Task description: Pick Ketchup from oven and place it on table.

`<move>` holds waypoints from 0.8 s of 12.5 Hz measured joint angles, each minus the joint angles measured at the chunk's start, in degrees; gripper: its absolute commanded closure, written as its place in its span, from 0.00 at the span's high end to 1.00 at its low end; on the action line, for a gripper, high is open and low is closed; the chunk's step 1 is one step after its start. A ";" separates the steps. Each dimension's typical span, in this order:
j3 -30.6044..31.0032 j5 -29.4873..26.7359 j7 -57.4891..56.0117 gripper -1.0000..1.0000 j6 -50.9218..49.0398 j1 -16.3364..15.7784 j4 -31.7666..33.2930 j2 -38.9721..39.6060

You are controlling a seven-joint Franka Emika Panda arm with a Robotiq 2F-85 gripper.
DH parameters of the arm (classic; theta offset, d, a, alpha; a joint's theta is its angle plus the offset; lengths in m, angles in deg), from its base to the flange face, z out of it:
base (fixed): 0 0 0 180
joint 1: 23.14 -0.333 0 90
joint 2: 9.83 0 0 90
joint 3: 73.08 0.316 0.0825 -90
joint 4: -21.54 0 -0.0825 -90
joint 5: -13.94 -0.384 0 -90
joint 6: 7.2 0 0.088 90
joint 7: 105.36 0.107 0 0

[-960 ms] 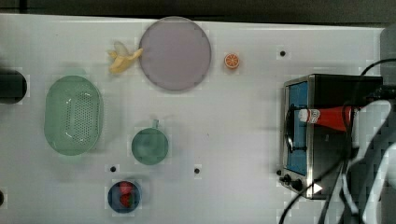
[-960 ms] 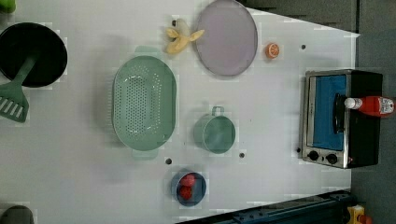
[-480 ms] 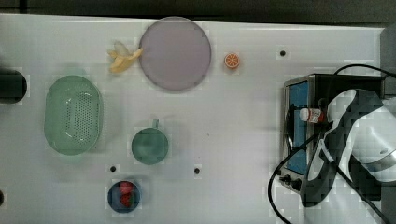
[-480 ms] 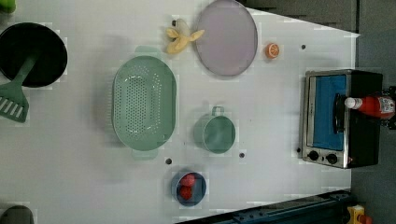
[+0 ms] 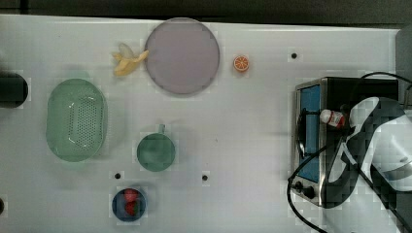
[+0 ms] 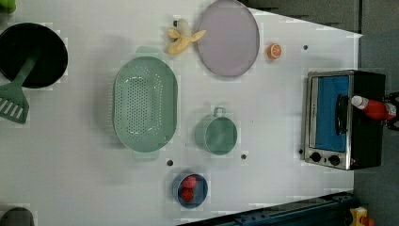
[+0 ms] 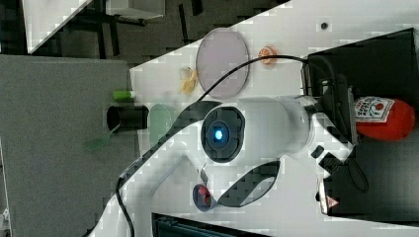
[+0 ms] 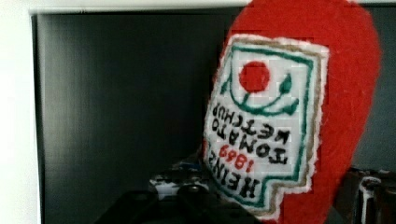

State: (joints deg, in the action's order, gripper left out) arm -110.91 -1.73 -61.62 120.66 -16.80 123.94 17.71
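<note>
A white table [image 6: 263,117] seen from above. In the left view, going from its left to its right: a black pan [image 6: 29,54] with a green spatula [image 6: 14,101], a pale green colander [image 6: 145,104], a peeled banana [image 6: 182,38], a blue bowl of strawberries [image 6: 189,188], a green cup, a round lilac plate [image 6: 228,37], an orange slice [image 6: 274,50], then a black toaster oven [image 6: 346,120] with a blue glass door. The ketchup bottle [image 6: 374,107] lies on its side on the oven's roof, white cap toward the door.

The top view hides most of the bottle: the robot arm [image 5: 379,145] covers the oven's roof, leaving just the white cap and neck exposed. The right view shows the arm's white body and a glowing blue light, with the gripper [image 7: 346,116] at the bottle's label end. The wrist view gives a close look at the label, reading "HEINZ TOMATO KETCHUP" and "1869", upside down. Dark finger parts sit beside the bottle; whether the jaws are clamped on it cannot be told.
</note>
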 measured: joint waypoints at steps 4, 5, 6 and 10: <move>-0.22 0.27 0.00 0.63 -1.09 0.36 -0.06 -0.15; -0.03 0.55 0.00 0.63 -2.69 0.21 -0.17 -0.34; -0.03 0.62 0.00 0.63 -5.99 0.02 -1.23 -0.45; 1.37 3.57 0.00 0.63 -22.21 -0.96 -12.14 -3.27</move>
State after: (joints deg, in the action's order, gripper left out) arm -109.53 1.84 -61.62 98.44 -17.76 111.80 14.44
